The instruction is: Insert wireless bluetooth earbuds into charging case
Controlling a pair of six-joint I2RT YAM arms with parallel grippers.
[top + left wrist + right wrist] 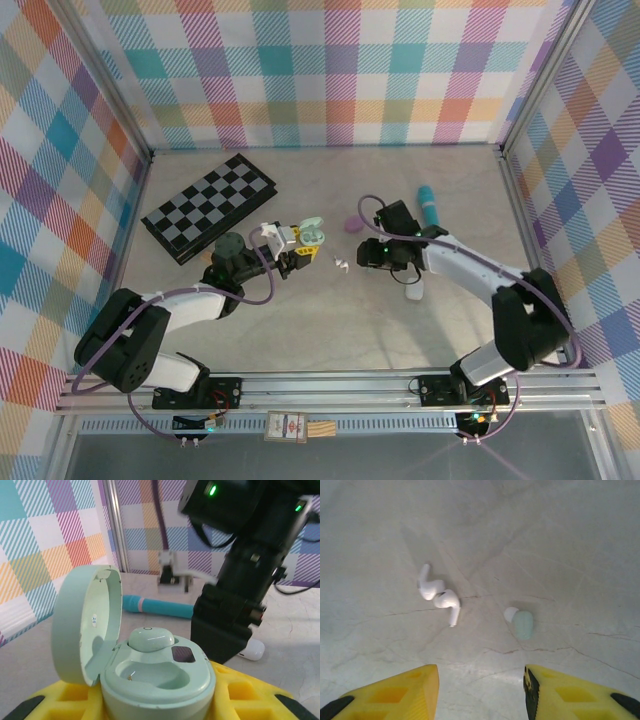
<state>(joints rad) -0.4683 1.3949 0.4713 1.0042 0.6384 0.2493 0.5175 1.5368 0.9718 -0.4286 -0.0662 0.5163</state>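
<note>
Tabletop is a pale stone-look sheet with thin crack-like veins. It's boxed in by plaid cloth walls in loads of pastel colours, with aluminium rails along the near edge.

The overhead view gives you the layout. There's a chessboard back left, a teal stick back right, a purple case near the middle and a white case right by the right arm. The left gripper is pinching the pale green charging case well above the table.

The left wrist cam gets you inside that case. The lid is tipped up and open, one seated green bud sits in the far socket, and the near socket is bare. The case is wedged between the yellow fingers.

The right wrist cam looks straight down at the table. A loose pale green earbud is lying there, near a pair of white earbuds that touch each other. The right gripper hangs above them, with its yellow fingers spread and nothing between them.
</note>
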